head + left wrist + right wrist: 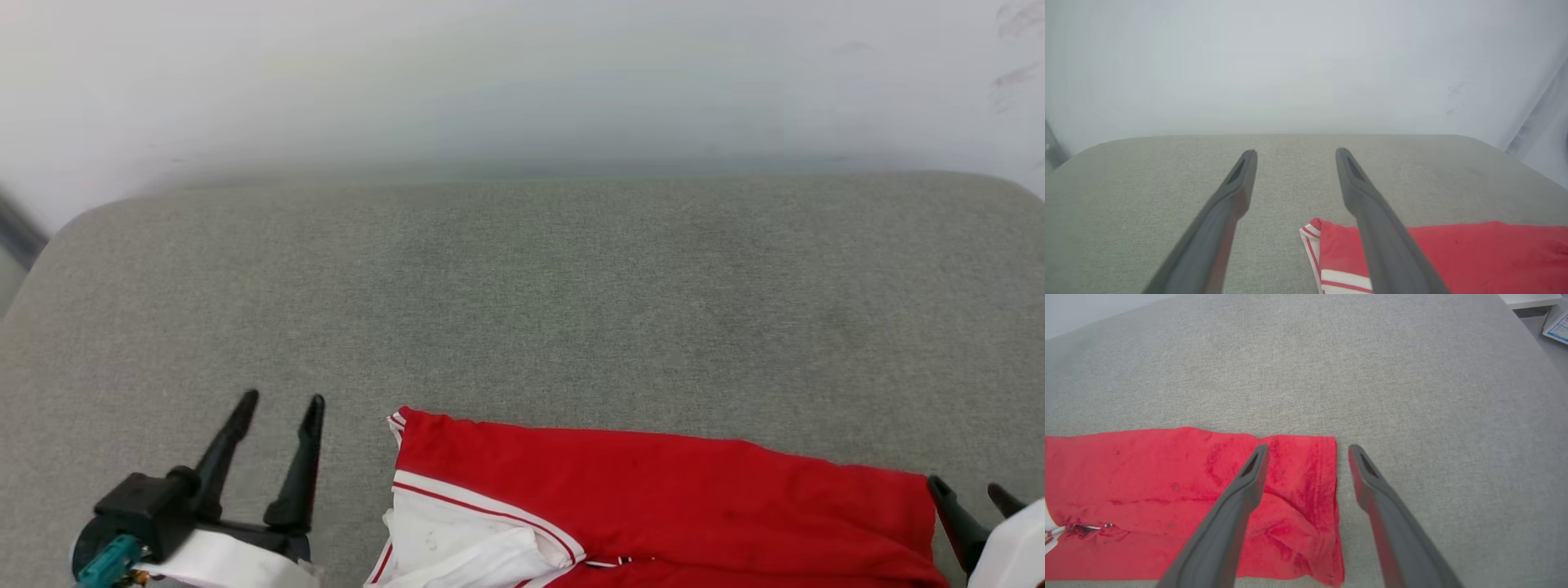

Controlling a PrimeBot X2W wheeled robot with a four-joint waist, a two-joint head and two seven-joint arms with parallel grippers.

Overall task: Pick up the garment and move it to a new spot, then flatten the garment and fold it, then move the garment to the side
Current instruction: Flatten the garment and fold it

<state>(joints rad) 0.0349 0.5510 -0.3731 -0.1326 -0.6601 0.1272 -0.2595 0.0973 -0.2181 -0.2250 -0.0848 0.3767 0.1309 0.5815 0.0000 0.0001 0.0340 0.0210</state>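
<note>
**Position of garment.** The garment [653,490] lies at the 6 o'clock edge of the grey padded surface [522,286]. It is gathered into a long red band running from 9 to 3 o'clock. The white sleeve [457,539] with its striped trim is at the 9 o'clock end, and the plain hem [1336,477] is at the 3 o'clock end. The band lies fairly flat, with some creases towards the hem.

**Claws.** The left gripper [282,400] is off the garment's 9 o'clock end, near the sleeve corner but apart from it. Its fingers are spread, point to 12 o'clock and hold nothing. The right gripper [965,487] is at the 3 o'clock end, also spread and empty. In its wrist view one finger is over the red cloth and the other over bare surface, so it straddles the hem. Neither finger touches the cloth.

**Step in hand.** In my judgement this is the folding stage. The lengthwise fold appears to be laid, with neither claw on the cloth.

**Next move.** The band looks too long to count as finished. I would expect a crosswise fold that brings one end over the other. That calls for each claw to pinch all layers at its end, or both corners of one end, and to lift low so the layers do not slide apart. The shift to the side is not yet done.
</note>
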